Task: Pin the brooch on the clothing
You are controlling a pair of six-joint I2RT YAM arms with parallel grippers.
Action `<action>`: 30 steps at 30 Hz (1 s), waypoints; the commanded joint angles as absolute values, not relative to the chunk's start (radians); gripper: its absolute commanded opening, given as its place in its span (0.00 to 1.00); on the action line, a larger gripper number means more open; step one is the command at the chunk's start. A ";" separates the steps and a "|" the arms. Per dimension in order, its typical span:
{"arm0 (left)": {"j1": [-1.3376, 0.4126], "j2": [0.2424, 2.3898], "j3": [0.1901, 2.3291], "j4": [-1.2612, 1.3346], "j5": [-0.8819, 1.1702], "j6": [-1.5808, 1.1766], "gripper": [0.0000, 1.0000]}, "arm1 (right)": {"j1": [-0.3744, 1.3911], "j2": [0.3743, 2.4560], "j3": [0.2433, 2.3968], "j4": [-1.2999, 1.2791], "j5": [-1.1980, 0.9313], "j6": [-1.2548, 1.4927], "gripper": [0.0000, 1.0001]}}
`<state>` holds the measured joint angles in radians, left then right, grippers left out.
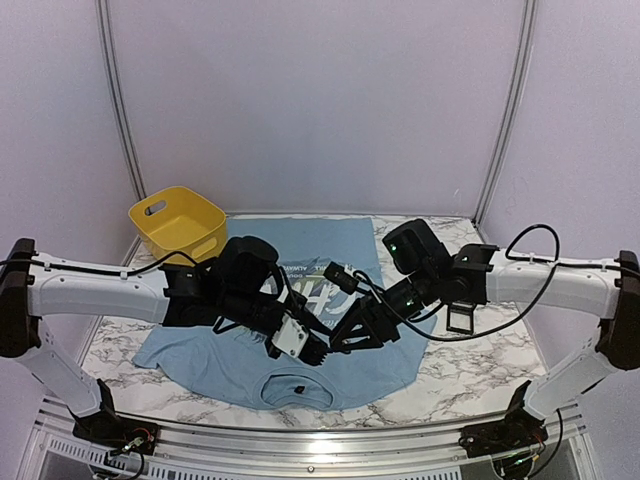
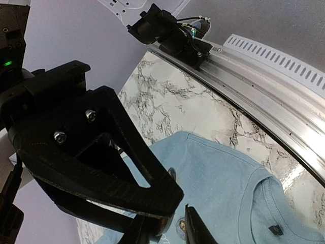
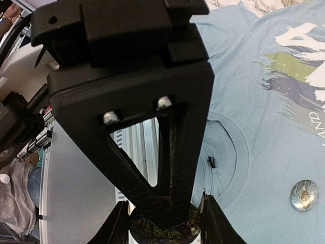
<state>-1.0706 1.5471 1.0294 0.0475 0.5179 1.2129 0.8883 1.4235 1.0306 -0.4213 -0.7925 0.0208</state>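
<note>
Nearest the arm bases, on the marbled surface [image 1: 470, 370]: the collar [image 1: 297, 390] of the light blue T-shirt [image 1: 205, 360], spread flat and face up, presumably to offer a smooth field for pinning. High above the cloth behind the collar, right jaws and left jaws meeting tip to tip. Right jaws partly open and clamped across the brooch [image 3: 175, 231], a round, dark-patterned disc by the look; apparently kept clear of the cloth to present it to the other arm. Left jaws at a slim gap right against that disc; impossible to tell whether gripping anything. Looks like a hand-over or a working of the clasp, with the pinning itself not yet done. Resting on the cloth beyond the collar, in the right wrist view, a second small round badge [image 3: 303, 195] with a shiny rim; fastened or loose, impossible to say. Farther up the chest, big white lettering [image 3: 302, 36] over yellow-green and dark brush streaks [image 3: 293, 62], partly hidden under the arms. Farthest, just beside the shirt's far left corner, a yellow basket [image 1: 185, 240].
</note>
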 commanded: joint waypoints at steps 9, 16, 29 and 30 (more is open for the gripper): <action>-1.086 1.545 1.015 0.115 0.500 1.201 0.00 | 0.897 1.442 1.080 -0.433 -0.784 0.002 0.21; -1.086 1.530 1.001 0.185 0.438 1.033 0.00 | 0.897 1.407 1.138 -0.491 -0.747 -0.047 0.44; -1.057 1.547 1.129 0.104 0.474 0.127 0.00 | 0.809 1.143 1.006 -0.256 -0.555 0.066 0.57; -1.049 1.538 1.114 0.115 0.500 0.085 0.00 | 0.807 1.139 0.996 -0.243 -0.576 0.064 0.57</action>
